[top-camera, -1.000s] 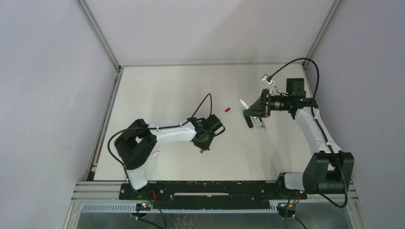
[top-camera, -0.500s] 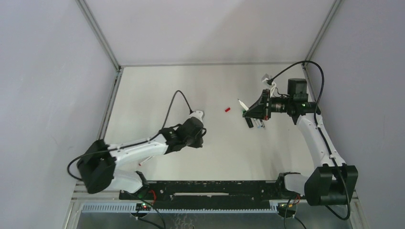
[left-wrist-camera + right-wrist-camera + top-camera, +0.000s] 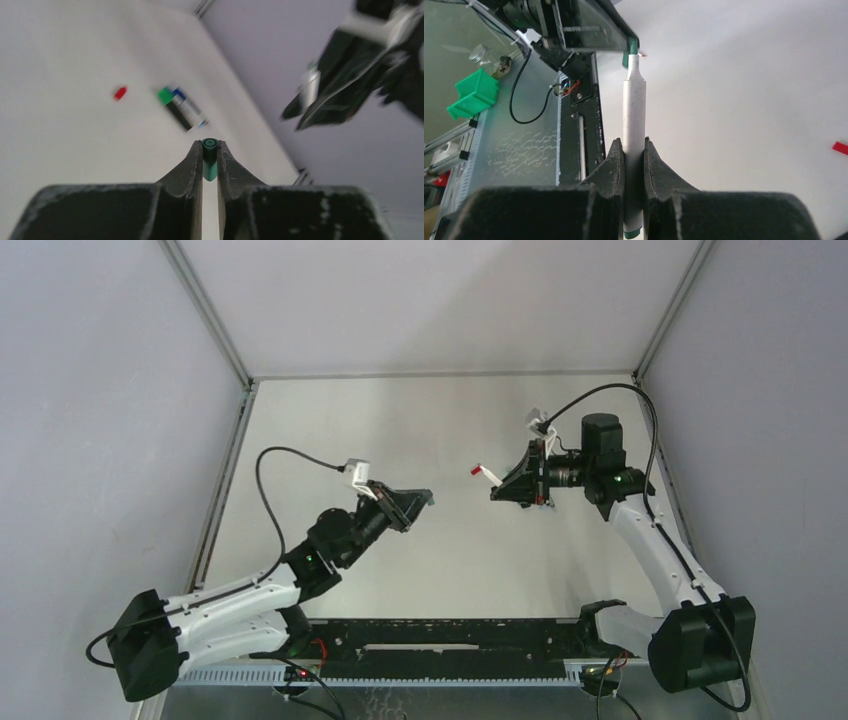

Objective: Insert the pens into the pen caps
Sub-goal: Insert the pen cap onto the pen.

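Here we have the left gripper (image 3: 209, 149) pinching a green cap (image 3: 209, 165) mouth outward and the right gripper (image 3: 634, 146) clamped on a white pen (image 3: 634, 107) — both held aloft, nib aimed at cap, presumably so that we can push one straight into the other.

**Open air between the hands**

The right hand (image 3: 497, 490) pinches a pen (image 3: 634, 105) that juts toward the green cap (image 3: 209, 160) clamped in the left hand (image 3: 424, 498). Only air lies between them. Below, a red cap (image 3: 120, 93) and loose pens (image 3: 182, 107) dot the tabletop (image 3: 330, 430), and its left half holds another pen.
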Tool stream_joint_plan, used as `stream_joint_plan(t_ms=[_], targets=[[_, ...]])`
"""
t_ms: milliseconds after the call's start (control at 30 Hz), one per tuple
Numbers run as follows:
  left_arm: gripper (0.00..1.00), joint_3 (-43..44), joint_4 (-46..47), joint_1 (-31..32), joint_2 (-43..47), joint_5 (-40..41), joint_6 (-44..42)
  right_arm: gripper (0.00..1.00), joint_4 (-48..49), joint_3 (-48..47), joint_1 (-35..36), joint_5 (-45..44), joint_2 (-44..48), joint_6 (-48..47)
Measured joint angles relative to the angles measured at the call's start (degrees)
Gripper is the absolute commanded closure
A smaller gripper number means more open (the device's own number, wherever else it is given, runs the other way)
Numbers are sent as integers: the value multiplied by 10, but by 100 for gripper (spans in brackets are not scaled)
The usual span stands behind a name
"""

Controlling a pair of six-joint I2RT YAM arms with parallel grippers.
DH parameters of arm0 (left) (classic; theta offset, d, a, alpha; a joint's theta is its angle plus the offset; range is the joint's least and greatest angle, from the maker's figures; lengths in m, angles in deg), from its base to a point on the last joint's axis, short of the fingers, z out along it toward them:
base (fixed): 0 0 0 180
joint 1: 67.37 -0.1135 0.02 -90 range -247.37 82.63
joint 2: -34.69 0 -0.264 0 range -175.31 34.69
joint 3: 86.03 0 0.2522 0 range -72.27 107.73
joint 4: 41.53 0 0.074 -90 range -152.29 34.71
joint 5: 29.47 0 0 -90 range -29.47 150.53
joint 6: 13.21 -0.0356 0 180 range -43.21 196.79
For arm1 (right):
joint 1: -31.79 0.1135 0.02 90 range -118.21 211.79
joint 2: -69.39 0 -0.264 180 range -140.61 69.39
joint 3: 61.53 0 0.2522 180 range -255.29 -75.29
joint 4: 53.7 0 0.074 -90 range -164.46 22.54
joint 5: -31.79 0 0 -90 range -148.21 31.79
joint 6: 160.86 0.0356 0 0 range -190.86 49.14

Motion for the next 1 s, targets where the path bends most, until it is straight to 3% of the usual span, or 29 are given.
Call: stream_joint_plan(t_ms=[400,667,1000], targets=[[100,-23,285,0,-27,5,73,100,194,85,81,3,10,162],[100,-23,395,0,-112,25,136,100,292,118,107,-26,33,234],[100,-23,466,3,-155,34,176,100,308,118,121,-56,32,244]])
